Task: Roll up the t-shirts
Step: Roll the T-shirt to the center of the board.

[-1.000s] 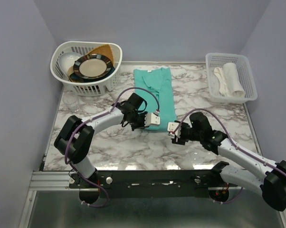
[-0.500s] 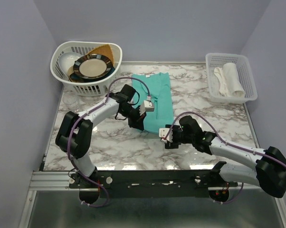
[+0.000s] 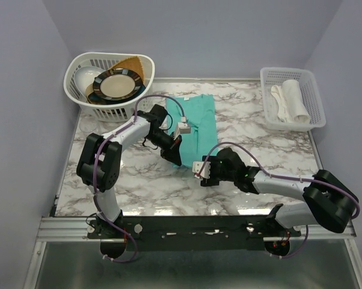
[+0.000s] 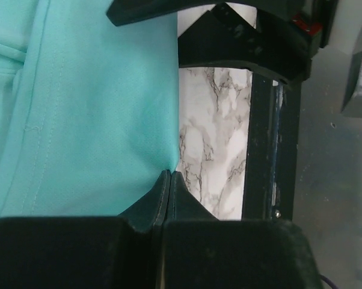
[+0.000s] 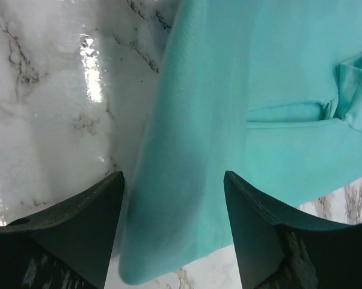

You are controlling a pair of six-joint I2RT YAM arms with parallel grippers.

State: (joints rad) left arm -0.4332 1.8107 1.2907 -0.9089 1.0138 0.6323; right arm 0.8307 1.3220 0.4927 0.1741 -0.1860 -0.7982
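Observation:
A teal-green t-shirt (image 3: 202, 123) lies folded into a long strip on the marble table (image 3: 259, 144), running away from me. My left gripper (image 3: 174, 152) is at the strip's near left edge. In the left wrist view its jaws are pressed together, with the t-shirt's (image 4: 97, 108) edge caught at the tips of the left gripper (image 4: 169, 174). My right gripper (image 3: 201, 173) sits low at the near end of the strip. It is open, and the t-shirt's (image 5: 259, 78) rounded near corner lies between the spread fingers of the right gripper (image 5: 172, 180).
A white laundry basket (image 3: 109, 84) with plates stands at the back left, with a clear glass (image 3: 89, 127) in front of it. A white tray basket (image 3: 292, 99) with pale cloths is at the back right. A metal rail (image 3: 187, 226) runs along the near edge.
The left gripper has risen a little and turned, staying shut at the shirt's near edge. The right gripper has slid left to the shirt's near corner and its jaws have widened.

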